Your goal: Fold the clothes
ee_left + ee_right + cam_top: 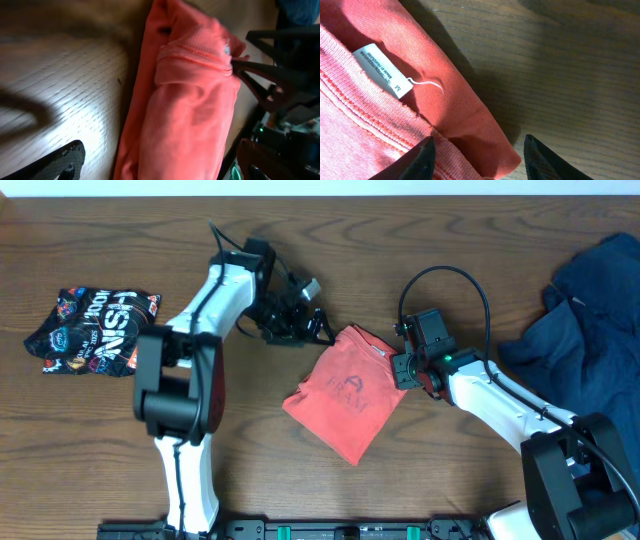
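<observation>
Coral-red T-shirt point(345, 395), folded up small
Sits tilted in the middle, collar at the top; navy garment point(590, 320) crumpled well off to the right.

Brown wood table point(90, 440): folded red T-shirt point(345, 392) centre, navy garment point(590, 310) heaped far right, black lettered bundle point(92, 332) far left, all apart

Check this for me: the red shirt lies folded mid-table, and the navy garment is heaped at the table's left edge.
One thing is wrong: the navy garment is heaped at the table's right edge, not the left, as the overhead view shows. The red shirt does lie folded mid-table.
</observation>
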Tool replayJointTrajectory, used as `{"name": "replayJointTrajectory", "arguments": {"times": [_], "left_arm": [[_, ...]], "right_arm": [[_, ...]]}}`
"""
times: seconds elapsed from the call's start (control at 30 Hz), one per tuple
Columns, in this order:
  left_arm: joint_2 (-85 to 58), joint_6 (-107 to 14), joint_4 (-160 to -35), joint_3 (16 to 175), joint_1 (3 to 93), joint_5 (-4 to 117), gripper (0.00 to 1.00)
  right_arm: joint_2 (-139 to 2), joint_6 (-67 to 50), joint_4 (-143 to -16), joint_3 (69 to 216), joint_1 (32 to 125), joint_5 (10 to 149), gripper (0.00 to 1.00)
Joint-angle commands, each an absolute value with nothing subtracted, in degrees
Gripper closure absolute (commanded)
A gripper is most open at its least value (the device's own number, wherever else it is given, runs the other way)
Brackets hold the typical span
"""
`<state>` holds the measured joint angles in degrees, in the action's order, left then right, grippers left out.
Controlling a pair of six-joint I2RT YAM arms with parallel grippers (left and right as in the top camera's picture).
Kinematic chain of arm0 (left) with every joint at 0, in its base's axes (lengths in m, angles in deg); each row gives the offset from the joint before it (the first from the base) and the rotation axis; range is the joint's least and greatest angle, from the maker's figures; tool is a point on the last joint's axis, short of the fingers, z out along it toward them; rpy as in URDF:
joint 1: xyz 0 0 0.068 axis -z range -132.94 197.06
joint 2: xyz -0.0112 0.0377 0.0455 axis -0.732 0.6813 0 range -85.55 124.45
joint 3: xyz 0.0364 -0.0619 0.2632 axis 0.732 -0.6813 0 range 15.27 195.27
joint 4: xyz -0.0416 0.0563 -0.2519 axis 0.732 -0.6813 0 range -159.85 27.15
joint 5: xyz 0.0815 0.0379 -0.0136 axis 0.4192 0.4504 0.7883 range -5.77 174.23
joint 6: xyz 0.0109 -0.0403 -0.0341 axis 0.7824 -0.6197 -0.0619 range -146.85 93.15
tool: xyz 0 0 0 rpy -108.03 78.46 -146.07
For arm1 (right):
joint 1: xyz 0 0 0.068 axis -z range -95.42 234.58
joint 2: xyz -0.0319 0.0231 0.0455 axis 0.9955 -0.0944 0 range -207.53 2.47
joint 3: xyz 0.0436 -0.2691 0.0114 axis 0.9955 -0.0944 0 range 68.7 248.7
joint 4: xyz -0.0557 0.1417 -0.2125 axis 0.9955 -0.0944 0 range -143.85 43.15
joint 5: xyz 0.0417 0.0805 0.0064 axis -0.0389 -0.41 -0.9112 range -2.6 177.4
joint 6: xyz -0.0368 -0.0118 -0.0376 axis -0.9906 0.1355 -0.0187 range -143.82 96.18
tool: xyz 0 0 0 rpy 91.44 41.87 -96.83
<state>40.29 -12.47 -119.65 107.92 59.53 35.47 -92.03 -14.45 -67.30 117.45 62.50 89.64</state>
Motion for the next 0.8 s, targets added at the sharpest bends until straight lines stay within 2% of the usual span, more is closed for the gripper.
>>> {"name": "replayJointTrajectory", "arguments": {"times": [0.0, 0.17, 0.23, 0.4, 0.47, 0.5, 0.77], "left_arm": [[43.48, -9.72, -119.91, 107.87, 61.41, 30.82, 0.02], [46.89, -9.72, -119.8, 107.85, 65.69, 30.91, 0.01], [47.44, -9.72, -119.03, 107.74, 67.11, 31.19, 0.06], [47.46, -9.98, -117.05, 107.57, 68.79, 33.07, 0.54], [47.46, -10.44, -116.3, 107.57, 68.6, 33.99, 0.88], [47.44, -11.54, -115.82, 107.61, 68.36, 34.8, 0.94], [44.47, -17.2, -115.65, 111.04, 61.1, 42.45, 0.94]], "right_arm": [[-92.4, -14.89, -67.45, 117.63, 62.82, 90.23, 0.45], [-92.4, -14.89, -67.62, 117.63, 62.82, 90.23, 0.45], [-92.4, -14.89, -67.75, 117.63, 62.82, 90.23, 0.45], [-92.4, -14.91, -68.78, 117.63, 62.82, 90.23, 0.45], [-92.4, -14.91, -69.02, 117.63, 62.82, 90.25, 0.45], [-92.36, -14.89, -69.15, 117.63, 62.82, 90.45, 0.46], [-86.39, -13.58, -73.35, 118.48, 64.4, 97.27, 0.47]]}}
